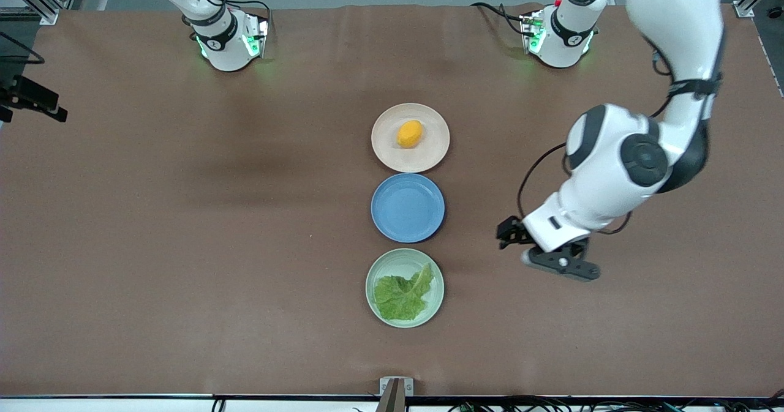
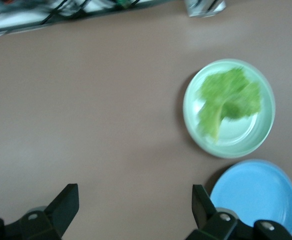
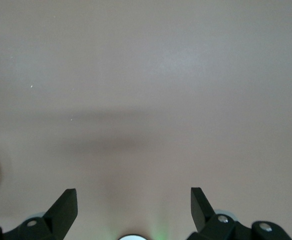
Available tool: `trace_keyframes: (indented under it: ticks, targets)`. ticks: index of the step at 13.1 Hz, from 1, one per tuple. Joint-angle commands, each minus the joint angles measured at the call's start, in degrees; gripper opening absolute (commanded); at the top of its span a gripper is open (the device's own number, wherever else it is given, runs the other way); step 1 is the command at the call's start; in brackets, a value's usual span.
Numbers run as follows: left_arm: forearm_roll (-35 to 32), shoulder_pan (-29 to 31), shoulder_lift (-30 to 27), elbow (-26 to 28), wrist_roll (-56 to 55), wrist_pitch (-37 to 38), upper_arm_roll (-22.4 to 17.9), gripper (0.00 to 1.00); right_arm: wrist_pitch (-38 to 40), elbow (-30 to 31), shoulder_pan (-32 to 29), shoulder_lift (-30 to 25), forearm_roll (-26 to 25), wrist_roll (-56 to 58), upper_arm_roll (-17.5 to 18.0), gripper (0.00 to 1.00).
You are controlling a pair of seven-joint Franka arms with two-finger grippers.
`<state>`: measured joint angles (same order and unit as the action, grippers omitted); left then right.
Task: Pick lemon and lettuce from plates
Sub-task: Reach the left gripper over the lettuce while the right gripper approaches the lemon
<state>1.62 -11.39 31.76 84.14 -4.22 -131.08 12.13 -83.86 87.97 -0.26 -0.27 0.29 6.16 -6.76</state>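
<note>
The lemon lies on the beige-pink plate, the plate closest to the robots' bases. The lettuce lies flat on the pale green plate, the plate nearest the front camera. My left gripper is open and empty over bare table, beside the green plate toward the left arm's end. The left wrist view shows its open gripper, the lettuce and the green plate. My right gripper is open and empty over bare table; it is partly cut off at the left edge of the front view.
An empty blue plate sits between the two other plates and also shows in the left wrist view. The three plates form a line down the middle of the brown table. A small metal bracket sits at the table's near edge.
</note>
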Motion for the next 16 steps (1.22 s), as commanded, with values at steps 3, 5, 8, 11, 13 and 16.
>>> trace_keyframes:
  ticks: [3, 5, 8, 11, 13, 16]
  targets:
    - [0.32, -7.49, 10.67, -2.49, 2.63, -17.08, -0.62, 0.87, -3.24, -0.78, -1.41, 8.08, -0.72, 1.66, 0.17, 1.00]
    - [-2.65, -9.79, 13.49, -2.49, 2.98, -21.47, -1.49, 0.82, -3.51, -0.34, -0.27, 8.00, 0.32, -0.43, 0.43, 1.00]
    - [-3.90, -11.19, 19.37, -3.19, 2.90, -32.35, -1.58, 0.82, -3.59, 2.19, 6.91, 7.22, 2.78, -18.05, 0.61, 1.00]
    - [-4.16, -12.68, 23.16, -4.41, 3.16, -37.84, -2.11, 0.73, -7.53, 5.97, 17.27, 6.51, 5.68, -34.84, 0.61, 1.00]
    - [-4.08, -16.10, 24.57, -6.00, 3.07, -37.85, -5.43, 0.67, -15.24, 9.74, 24.74, 6.60, 6.39, -45.30, 0.61, 1.00]
    - [-4.08, -19.37, 26.94, -8.02, 3.07, -39.07, -9.84, 0.66, -27.64, 15.73, 36.52, 7.30, 6.13, -62.27, 0.52, 1.00]
